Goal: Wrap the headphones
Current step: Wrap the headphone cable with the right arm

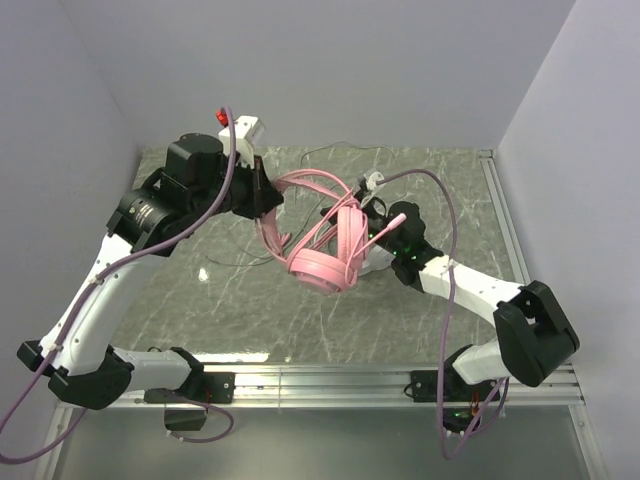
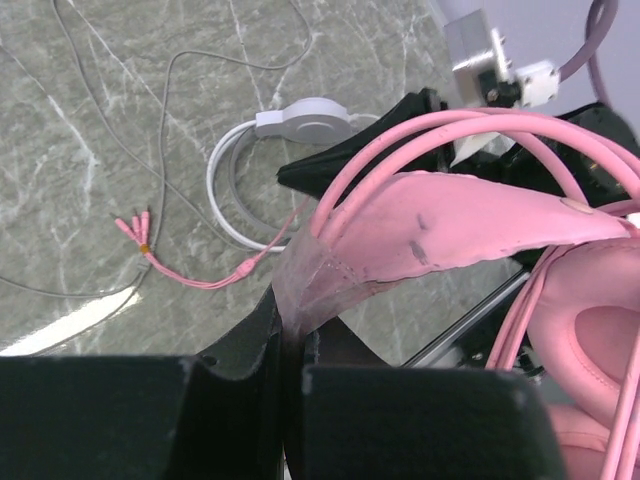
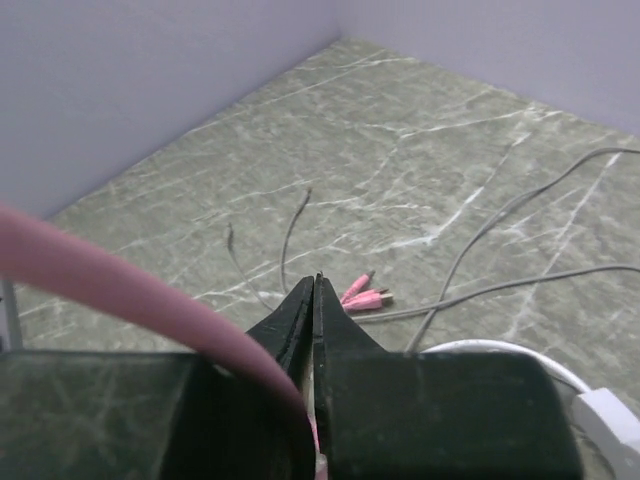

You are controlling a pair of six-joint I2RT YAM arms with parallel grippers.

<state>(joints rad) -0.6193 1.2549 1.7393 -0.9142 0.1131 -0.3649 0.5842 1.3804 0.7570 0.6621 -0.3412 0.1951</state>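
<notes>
Clamped in the left claw is the inner strap of the pink headset, which hangs raised above the bench between both arms. Just right of the pink headset, the right claw is narrowed to a slit. A pink strand crosses its left finger and vanishes at the gap's base, so I cannot tell whether it is pinched. Under the pink headset lies the white headset, mostly hidden from above, with pink plugs nearby. Open bench runs from the pink headset to the near rail; walls stand close behind.
</notes>
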